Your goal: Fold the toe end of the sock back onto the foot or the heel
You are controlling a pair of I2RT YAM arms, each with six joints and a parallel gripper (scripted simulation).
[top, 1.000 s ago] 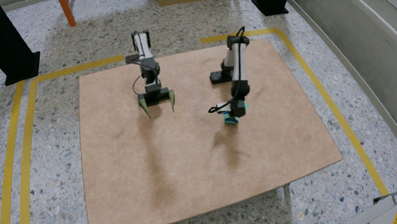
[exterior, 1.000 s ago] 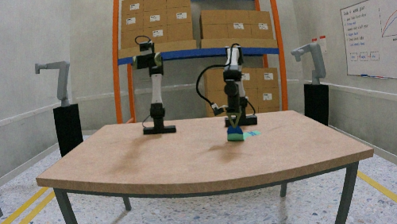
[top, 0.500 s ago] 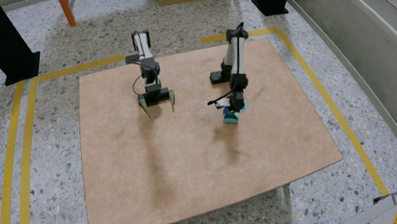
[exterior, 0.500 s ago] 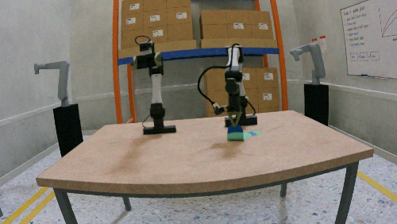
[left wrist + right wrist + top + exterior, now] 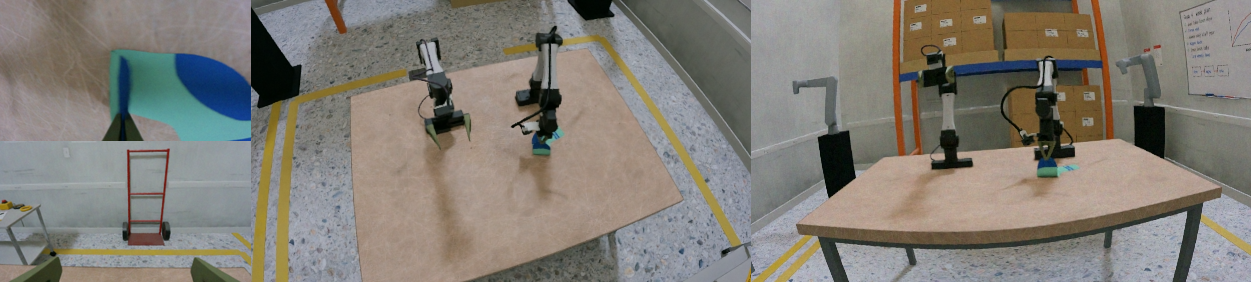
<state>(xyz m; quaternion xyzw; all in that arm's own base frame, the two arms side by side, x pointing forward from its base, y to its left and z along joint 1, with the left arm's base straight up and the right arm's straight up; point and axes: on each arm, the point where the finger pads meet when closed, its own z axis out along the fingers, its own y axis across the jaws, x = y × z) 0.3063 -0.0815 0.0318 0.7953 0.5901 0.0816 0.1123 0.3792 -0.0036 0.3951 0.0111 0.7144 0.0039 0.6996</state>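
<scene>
The sock (image 5: 542,150) (image 5: 1048,171) (image 5: 151,82) is on the table (image 5: 491,225) (image 5: 1001,200) (image 5: 47,78) (image 5: 126,273), a bit toward two o'clock from the table's middle in the top view. Its blue toe (image 5: 1047,163) (image 5: 124,82) is pulled up, pinched in the closed left gripper (image 5: 542,141) (image 5: 1047,157) (image 5: 123,119). The toe is not laid on the foot or heel. The left arm (image 5: 549,70) (image 5: 1044,107) reaches out over the sock, with its fingers pointing down.

In the top view, the right gripper (image 5: 455,144) (image 5: 936,77) (image 5: 125,264) is well apart from the sock, between nine and ten o'clock from it. Its jaws are wide open and hold nothing. The exterior view shows it high above the table, fingers facing out, not down.

The left wrist view shows the toe as a thin blue strip going from the fingertips toward twelve o'clock. The blue heel (image 5: 214,85) is toward three o'clock there; the top view hides much of the sock under the arm. Only the right wrist view shows a red hand truck (image 5: 145,194) by the wall, at twelve o'clock. Only the exterior view shows a whiteboard (image 5: 1216,60), toward two o'clock.

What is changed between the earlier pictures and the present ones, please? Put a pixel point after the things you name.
The left gripper (image 5: 543,140) (image 5: 1047,157) (image 5: 123,119) moved slightly back towards its arm's base, so the top view shows more of the sock's blue toe. It still pinches the sock (image 5: 541,152) (image 5: 1048,172) (image 5: 151,85). The right gripper (image 5: 455,145) (image 5: 937,77) (image 5: 125,264) stayed open, in place.
</scene>
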